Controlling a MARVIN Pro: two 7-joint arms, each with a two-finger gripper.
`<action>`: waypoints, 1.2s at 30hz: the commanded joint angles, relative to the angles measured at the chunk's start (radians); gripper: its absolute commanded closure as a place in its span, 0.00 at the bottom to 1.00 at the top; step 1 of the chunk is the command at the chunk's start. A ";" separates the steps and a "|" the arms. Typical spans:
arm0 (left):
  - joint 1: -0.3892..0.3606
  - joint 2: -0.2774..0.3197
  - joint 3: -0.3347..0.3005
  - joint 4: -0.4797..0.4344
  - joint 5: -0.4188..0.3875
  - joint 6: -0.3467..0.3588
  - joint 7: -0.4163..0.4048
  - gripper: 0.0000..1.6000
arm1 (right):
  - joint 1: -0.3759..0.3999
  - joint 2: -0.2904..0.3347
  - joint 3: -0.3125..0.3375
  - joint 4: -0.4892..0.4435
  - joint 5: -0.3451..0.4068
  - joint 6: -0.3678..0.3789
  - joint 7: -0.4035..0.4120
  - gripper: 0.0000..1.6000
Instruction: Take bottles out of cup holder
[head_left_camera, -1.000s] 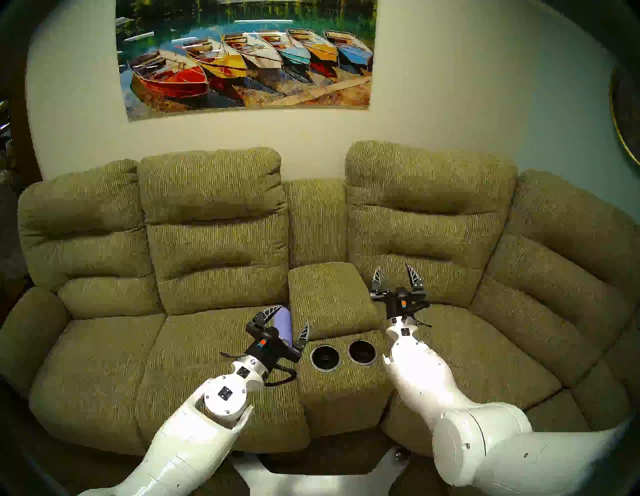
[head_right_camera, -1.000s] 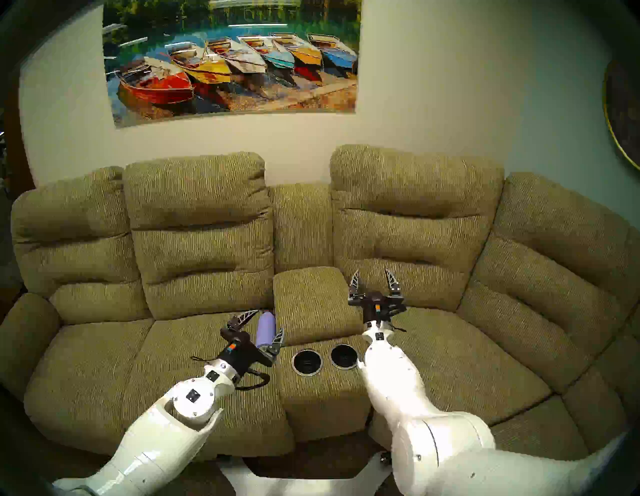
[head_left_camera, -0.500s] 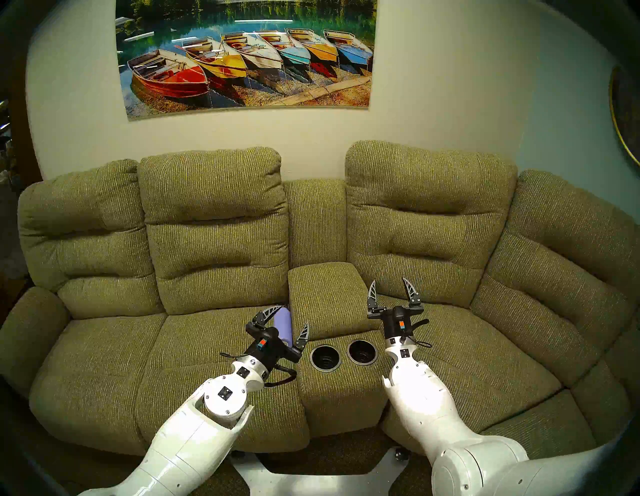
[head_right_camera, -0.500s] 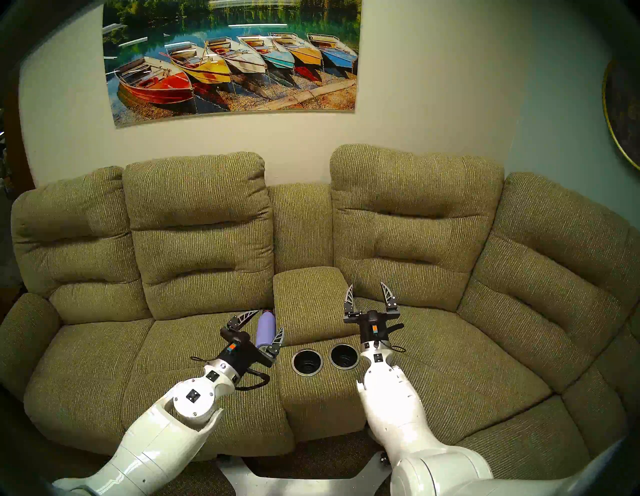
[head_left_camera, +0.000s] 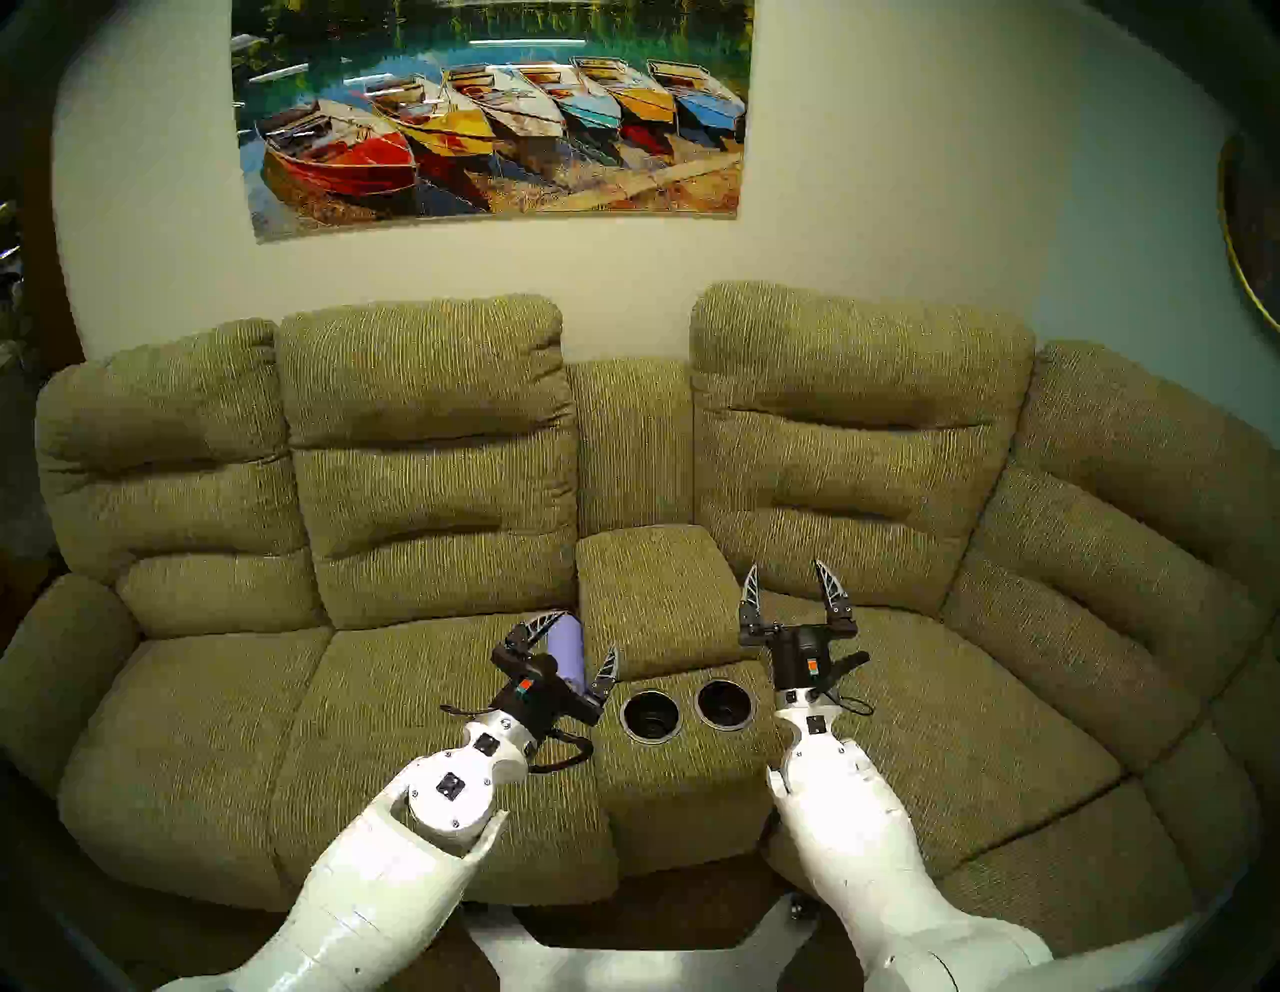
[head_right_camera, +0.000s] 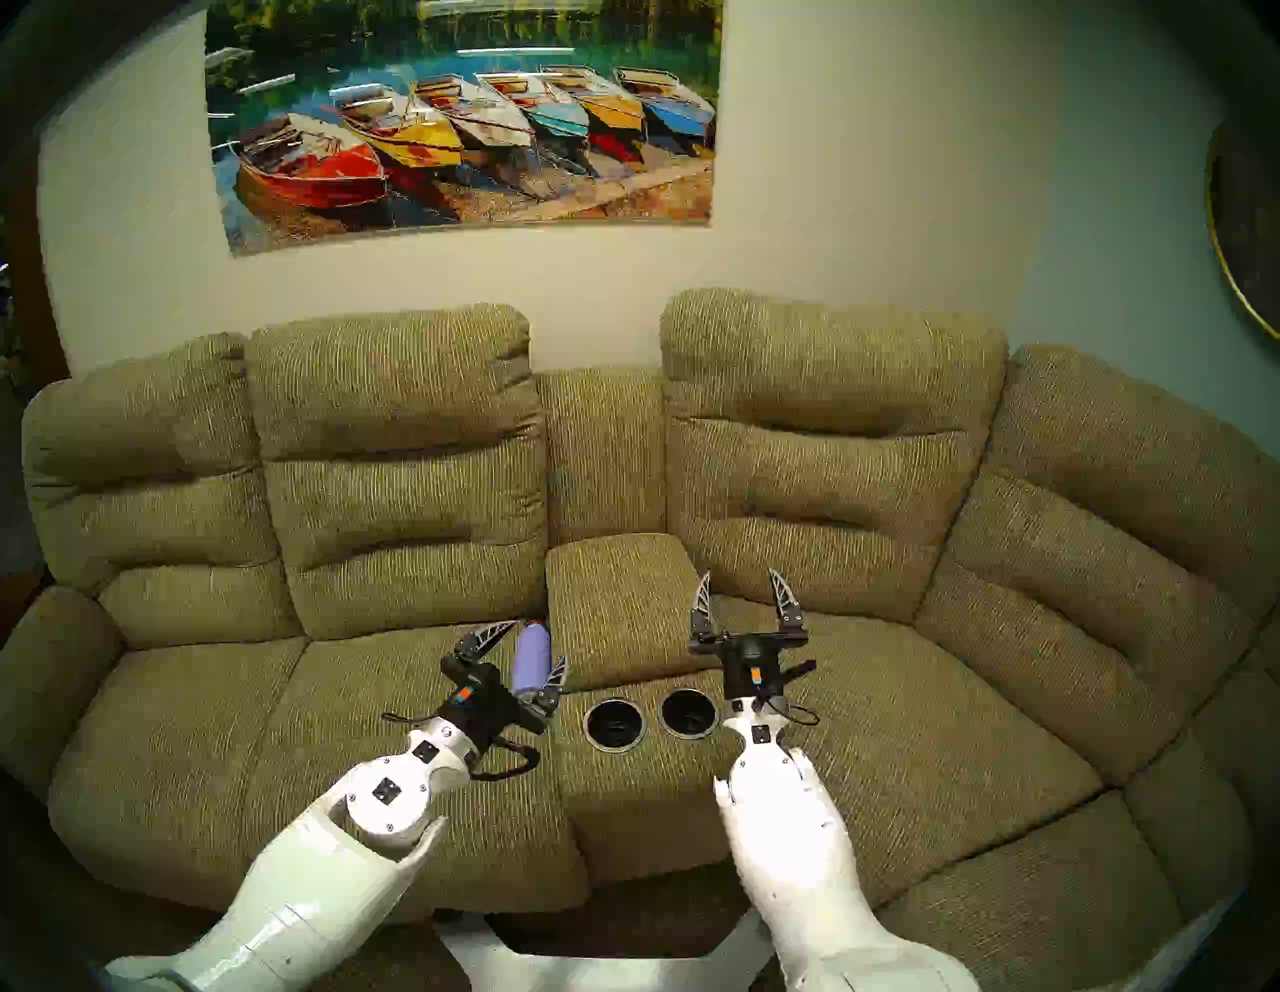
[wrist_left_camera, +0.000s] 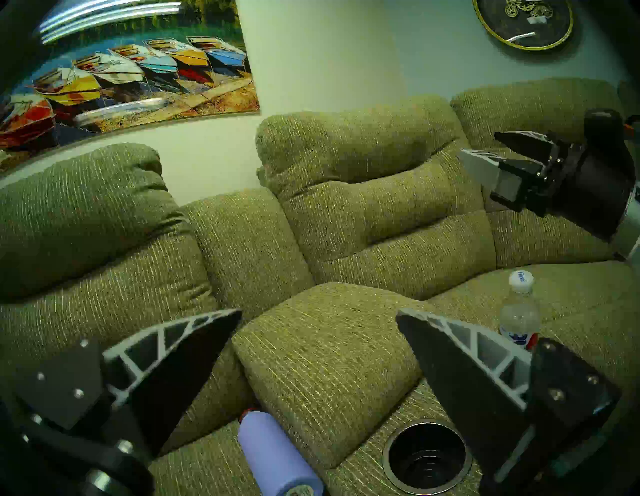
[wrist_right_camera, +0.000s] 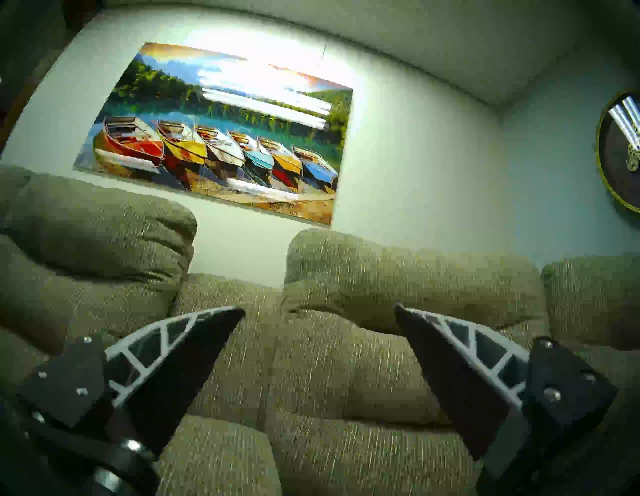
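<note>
**Both Tools Open, Both Wells Empty**

The left tool (head_left_camera: 577, 648) is hovering over the left seat cushion with its jaws spread wide, holding nothing. The purple flask (head_left_camera: 569, 651) is lying on its side on that cushion, between the spread fingers in the head view and pressed against the side of the centre armrest (head_left_camera: 658, 589). In the left wrist view the flask (wrist_left_camera: 277, 457) is lying below and between the fingers, with its base toward the camera; no contact with the fingers is showing.

The right tool (head_left_camera: 793, 589) is pointing forward and tilted upward, jaws likewise wide and empty. It is hanging above the right seat cushion, just right of the armrest. The right wrist view is showing only the sofa back (wrist_right_camera: 381, 277) and the boat picture (wrist_right_camera: 225, 138) between its fingers.

The cup holder (head_left_camera: 686, 708) is sitting in the console in front of the armrest, between the two arms. Its two round black wells with metal rims are both showing bare interiors. One well (wrist_left_camera: 427, 457) is appearing beside the left tool's right finger.

The clear plastic bottle (wrist_left_camera: 519, 311) with a white cap is standing upright on the right seat cushion, seen only from the left wrist; the right arm is hiding it in the head views.
</note>
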 joint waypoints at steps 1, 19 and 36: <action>-0.005 -0.001 0.001 -0.017 0.002 -0.007 -0.001 0.00 | -0.066 -0.007 -0.001 -0.121 0.010 0.023 0.007 0.00; -0.004 0.000 0.001 -0.019 0.002 -0.008 -0.001 0.00 | -0.185 -0.008 -0.010 -0.329 0.051 0.178 0.061 0.00; -0.002 0.001 0.001 -0.022 0.003 -0.009 -0.001 0.00 | -0.307 -0.010 -0.015 -0.570 0.118 0.435 0.160 0.00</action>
